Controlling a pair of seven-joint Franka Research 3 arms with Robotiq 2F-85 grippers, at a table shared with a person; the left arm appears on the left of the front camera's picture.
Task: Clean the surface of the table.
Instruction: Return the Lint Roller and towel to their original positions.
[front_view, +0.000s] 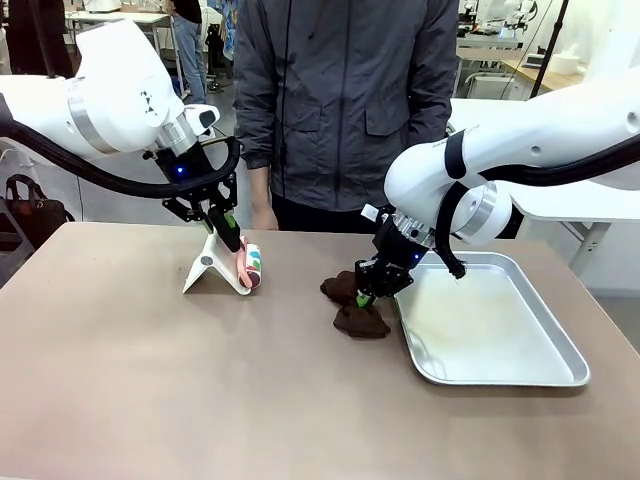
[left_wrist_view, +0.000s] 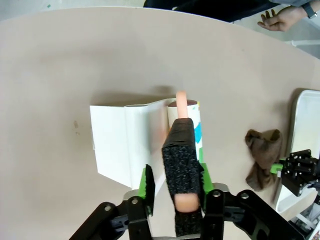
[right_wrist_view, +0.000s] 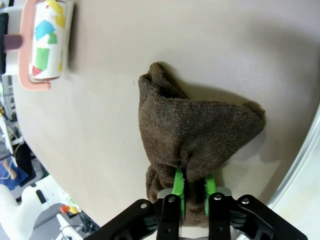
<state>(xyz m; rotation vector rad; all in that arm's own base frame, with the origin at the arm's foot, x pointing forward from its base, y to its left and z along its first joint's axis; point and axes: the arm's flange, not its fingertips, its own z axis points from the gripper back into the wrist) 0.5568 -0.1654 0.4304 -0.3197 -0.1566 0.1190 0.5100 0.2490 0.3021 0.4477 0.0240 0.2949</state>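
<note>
**Left arm above the worktop, right arm down at it, roller left, cloth right**

Front view: the brown worktop (front_view: 150, 380) spreads wide and bare toward the camera. Left of the tray (front_view: 520, 372), the right end effector (front_view: 368, 293) pinches a brown cloth (front_view: 360, 318) whose bunched end rests on the worktop just beside the tray's near-left edge. Farther left of the tray, the left end effector (front_view: 228, 232) is part open around the handle of a lint roller (front_view: 253, 266), its drum at the worktop next to a white stand (front_view: 210, 268). A person stands beyond the far edge.

Left wrist view: the left end effector's fingers (left_wrist_view: 146, 186) are apart around the roller's dark foam grip. The handle's long axis runs straight away from the wrist, while the drum lies crosswise at its far end, against the stand.

Right wrist view: the right end effector's green pads (right_wrist_view: 178, 186) are closed on the cloth, which fans out ahead along the finger line and lies on the worktop. Most uncleaned surface probably lies nearer the left arm.
</note>
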